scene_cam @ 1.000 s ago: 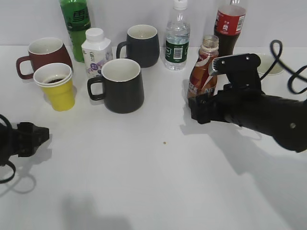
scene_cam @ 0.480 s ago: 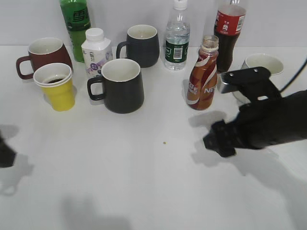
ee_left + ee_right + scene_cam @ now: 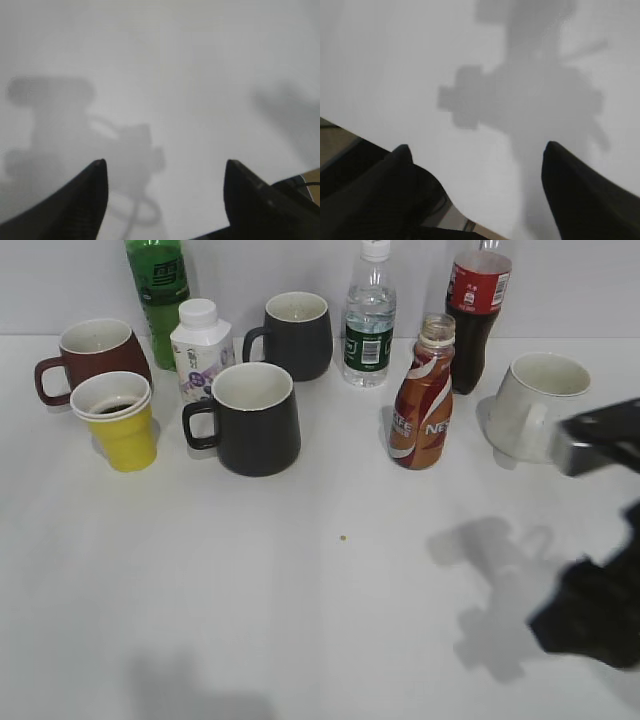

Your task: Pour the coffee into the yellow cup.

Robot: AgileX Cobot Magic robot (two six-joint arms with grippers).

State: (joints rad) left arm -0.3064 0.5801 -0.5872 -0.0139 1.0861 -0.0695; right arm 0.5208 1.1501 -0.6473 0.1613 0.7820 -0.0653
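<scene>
Since a second ago the right arm (image 3: 600, 620) has drawn back from the coffee bottle (image 3: 423, 405), which it was then just beside, and now only a dark blurred part of it shows at the lower right corner of the exterior view, well apart from the bottle. The left arm, which was at the left edge before, is gone from that view. In the right wrist view the right gripper (image 3: 477, 150) has its two fingers spread wide with nothing between them, over bare white table (image 3: 395, 60) and its own shadow. In the left wrist view the left gripper (image 3: 165, 165) is also spread wide and holds nothing, above the same white surface. The coffee bottle stands upright with no cap, released, and I use it as the landmark. Far to its left stands the yellow cup (image 3: 123, 425), with dark liquid visible inside. Just behind the cup is a dark red mug (image 3: 92, 355). Between the cup and the bottle is a black mug (image 3: 252, 418), and behind that one a second black mug (image 3: 297, 334), a small white bottle (image 3: 201, 345) and a green bottle (image 3: 158, 290). Behind the coffee bottle to its left is a clear water bottle (image 3: 369, 325), just behind it to the right a cola bottle (image 3: 476, 305), and to its right a white mug (image 3: 535, 405).
</scene>
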